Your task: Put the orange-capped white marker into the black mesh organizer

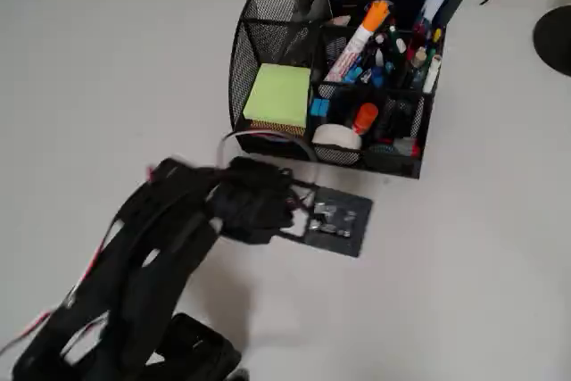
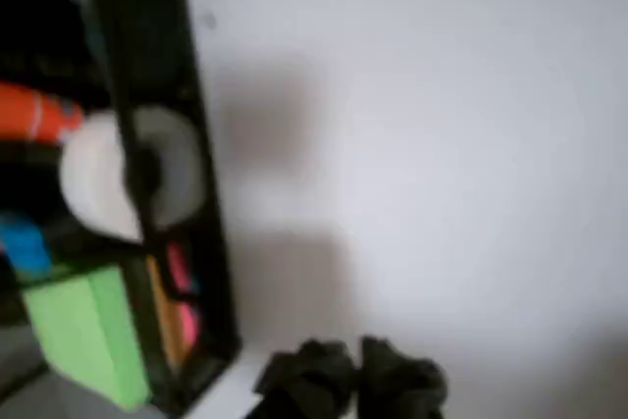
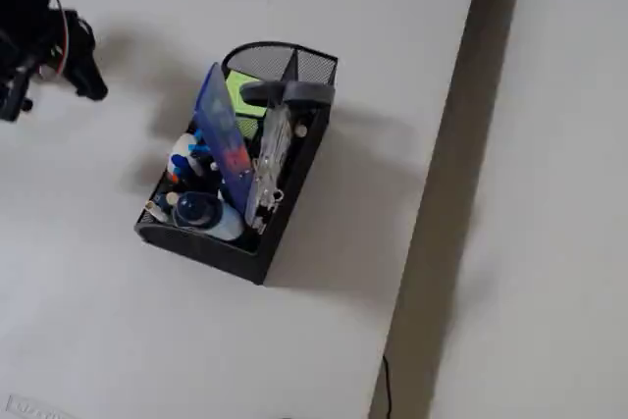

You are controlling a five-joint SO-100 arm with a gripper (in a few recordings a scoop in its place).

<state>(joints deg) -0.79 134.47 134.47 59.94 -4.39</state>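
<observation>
Orange-capped white marker (image 1: 361, 35) already stood slanted in black mesh organizer (image 1: 268, 33), cap up.

Seen at upper centre of overhead view, in a rear compartment among other pens, behind green sticky-note pad (image 1: 278, 95) and tape roll (image 1: 336, 136). Gripper (image 1: 312, 207) sat lower centre, well apart from marker, in front of organizer's near wall; appeared in wrist view at bottom edge (image 2: 353, 380) with fingers together, holding nothing. Judged light, stiff, smooth-barrelled, somewhat slippery; best gripped across mid-barrel below cap if repositioning needed.
</observation>
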